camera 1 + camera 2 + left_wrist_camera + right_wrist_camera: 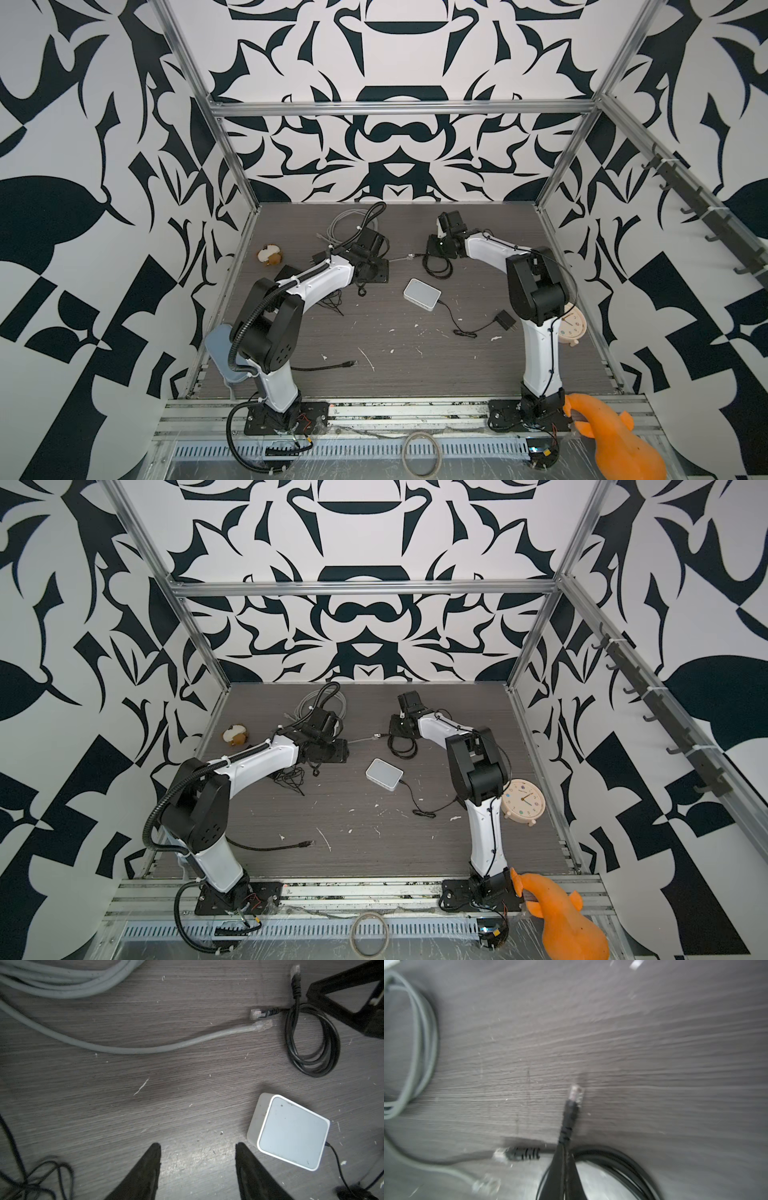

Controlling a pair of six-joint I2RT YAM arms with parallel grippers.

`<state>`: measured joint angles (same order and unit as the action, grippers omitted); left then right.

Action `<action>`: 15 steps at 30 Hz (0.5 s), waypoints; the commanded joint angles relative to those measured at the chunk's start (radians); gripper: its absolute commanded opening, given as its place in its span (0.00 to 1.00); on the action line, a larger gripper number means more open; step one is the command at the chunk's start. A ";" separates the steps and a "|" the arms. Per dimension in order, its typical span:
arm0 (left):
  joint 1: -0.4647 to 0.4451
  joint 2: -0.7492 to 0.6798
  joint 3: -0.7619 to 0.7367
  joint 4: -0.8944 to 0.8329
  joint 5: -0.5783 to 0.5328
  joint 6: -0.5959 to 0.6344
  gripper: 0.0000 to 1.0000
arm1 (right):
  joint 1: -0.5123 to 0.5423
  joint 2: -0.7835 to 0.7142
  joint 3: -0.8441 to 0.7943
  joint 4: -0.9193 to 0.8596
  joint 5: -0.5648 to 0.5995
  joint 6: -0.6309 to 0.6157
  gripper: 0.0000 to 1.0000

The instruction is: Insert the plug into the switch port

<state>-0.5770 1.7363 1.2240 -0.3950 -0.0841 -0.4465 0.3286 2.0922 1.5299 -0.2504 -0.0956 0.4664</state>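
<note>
The white square switch (422, 294) (291, 1132) lies flat mid-table with a thin black power lead at one corner; its port is hidden. In the right wrist view my right gripper (563, 1146) is shut on nothing, just over a black cable, and the clear plug (577, 1094) sticks out past the fingertips just above the table. That cable's coil (436, 266) lies below the gripper. In the left wrist view my left gripper (197, 1147) stands open over bare table beside the switch, holding nothing.
A second black plug (256, 1014) and a grey cable's plug (264, 1025) lie tip to tip near the coil. The grey cable coil (349, 224) sits at the back. Also here: a power adapter (505, 322), a clock (523, 800), a loose black cable (328, 365) and a small toy (270, 255).
</note>
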 commanded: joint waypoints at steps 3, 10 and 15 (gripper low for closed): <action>0.027 -0.100 -0.009 -0.049 -0.059 0.011 0.61 | -0.035 -0.212 0.014 -0.084 -0.003 -0.085 0.00; 0.036 -0.141 -0.008 -0.054 -0.062 -0.004 0.62 | -0.026 -0.266 -0.139 -0.035 -0.065 -0.026 0.26; 0.037 -0.142 -0.012 -0.060 -0.051 -0.020 0.61 | 0.044 -0.194 -0.106 -0.002 0.039 -0.006 0.46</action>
<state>-0.5426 1.6073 1.2224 -0.4263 -0.1349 -0.4488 0.3340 1.8664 1.4071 -0.2649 -0.1112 0.4469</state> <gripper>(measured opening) 0.613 0.449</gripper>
